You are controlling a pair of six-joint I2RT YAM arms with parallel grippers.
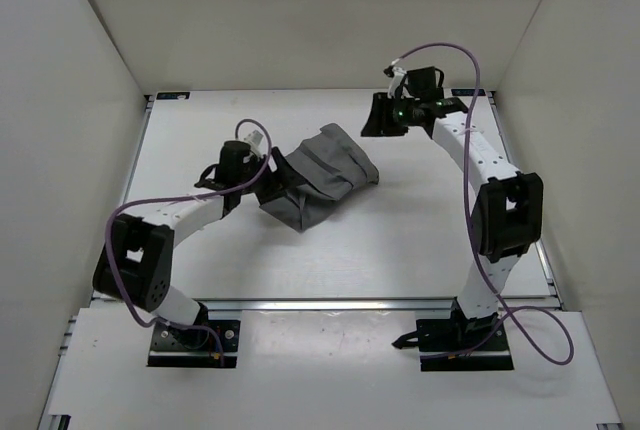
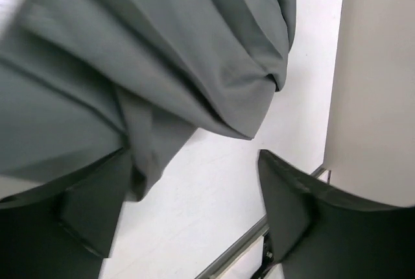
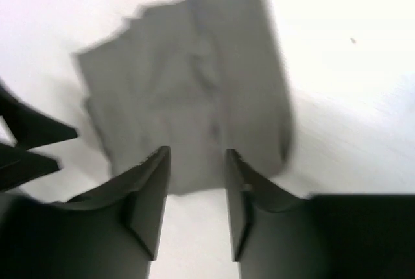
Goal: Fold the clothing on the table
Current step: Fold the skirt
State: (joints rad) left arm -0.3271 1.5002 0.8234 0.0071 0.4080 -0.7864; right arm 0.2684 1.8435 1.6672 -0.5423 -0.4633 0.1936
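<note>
My left gripper gapes at the limp, light skirt; my right gripper, parted, grips nothing. Best hold, I judge: a corner.

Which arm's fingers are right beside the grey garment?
The left gripper: its open fingers are at the clothing, on its left edge; the right gripper hangs apart, far right.

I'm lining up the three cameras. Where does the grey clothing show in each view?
Top external: the clothing lies crumpled at the centre.
Left wrist: the clothing fills the upper left, very close.
Right wrist: the clothing sits upper centre, blurred.
Shared landmark: the white table beneath it in all three.
</note>
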